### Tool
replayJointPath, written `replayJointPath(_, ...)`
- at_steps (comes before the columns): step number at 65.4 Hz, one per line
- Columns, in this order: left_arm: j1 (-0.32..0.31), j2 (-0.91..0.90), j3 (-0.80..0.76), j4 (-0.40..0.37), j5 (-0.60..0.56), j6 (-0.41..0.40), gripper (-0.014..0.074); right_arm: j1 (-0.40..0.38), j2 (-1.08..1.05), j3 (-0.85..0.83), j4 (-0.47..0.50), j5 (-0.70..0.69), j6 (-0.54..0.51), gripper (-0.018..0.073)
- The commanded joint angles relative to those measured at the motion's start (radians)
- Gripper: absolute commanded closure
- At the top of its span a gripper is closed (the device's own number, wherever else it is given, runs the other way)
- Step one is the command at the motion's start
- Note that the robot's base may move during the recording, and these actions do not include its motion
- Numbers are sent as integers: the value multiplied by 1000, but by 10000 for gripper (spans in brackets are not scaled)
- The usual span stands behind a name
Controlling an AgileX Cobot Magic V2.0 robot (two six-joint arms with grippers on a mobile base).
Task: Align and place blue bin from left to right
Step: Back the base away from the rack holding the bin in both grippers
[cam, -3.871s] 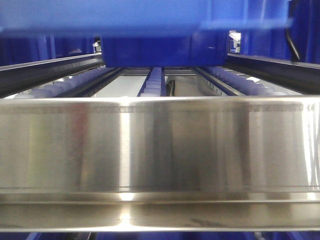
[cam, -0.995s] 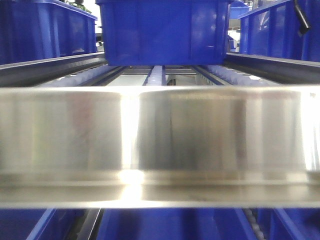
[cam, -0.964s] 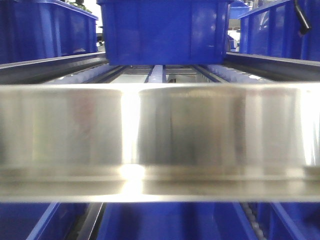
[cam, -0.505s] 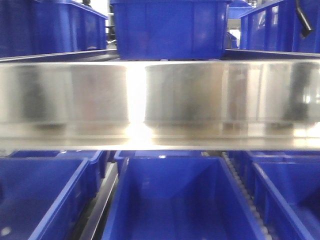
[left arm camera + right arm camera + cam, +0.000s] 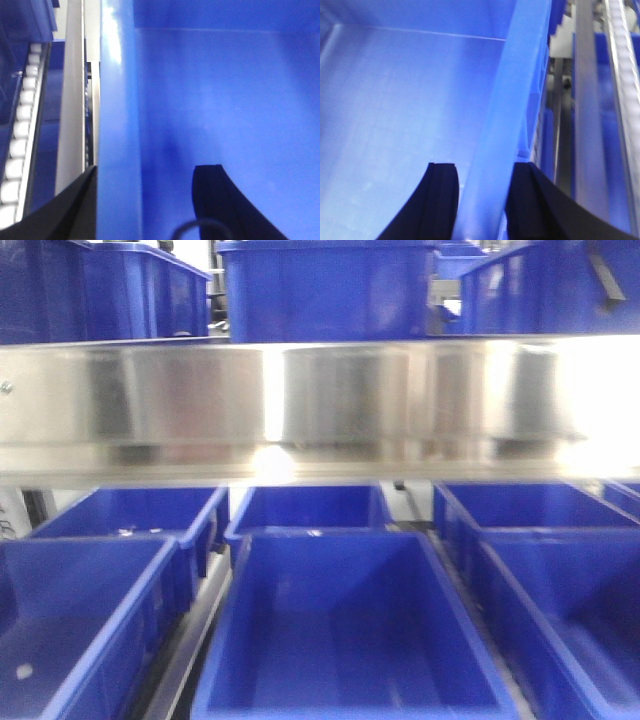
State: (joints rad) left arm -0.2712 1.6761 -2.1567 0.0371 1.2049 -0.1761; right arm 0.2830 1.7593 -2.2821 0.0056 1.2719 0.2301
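Racking fills the front view: a steel rail (image 5: pixel 320 400) crosses the upper half of the frame, with neighbouring bins (image 5: pixel 330 290) ranked above and below it. The blue bin (image 5: pixel 225 100) sits between our two arms, and both wrist views look down into its bare interior. The right end effector (image 5: pixel 481 167) straddles the bin's right wall and looks clamped on it, a finger close on each side. The left end effector (image 5: pixel 145 172) straddles the left wall. Its outer finger lies against the wall, but the inner one looks apart from the rim, so we cannot tell whether it grips. A roller track (image 5: pixel 20 135) runs along the left edge of that view. We judge the placing step to be in hand. Next we need the bin squared with its row, set level, then both end effectors released and lifted clear.
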Motion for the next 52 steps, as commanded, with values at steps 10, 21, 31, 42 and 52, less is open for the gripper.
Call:
replayJointPath(10, -25, -37, -22, -101, -53, 41, 708, -2, -3, -13, -33, -113, 23, 629)
replayJointPath(21, -25, -37, -22, -101, -53, 41, 708, -2, -3, -13, -33, -113, 23, 629)
replayJointPath(31, -25, -37, -22, -101, -53, 41, 708, -2, -3, -13, -33, -113, 23, 629)
replayJointPath(42, -25, -37, -22, -101, -53, 41, 708, -2, -3, -13, -33, -113, 23, 629)
replayJointPath(52, -25, -37, -22, -101, -53, 41, 708, -2, -3, -13, -31, -113, 23, 629)
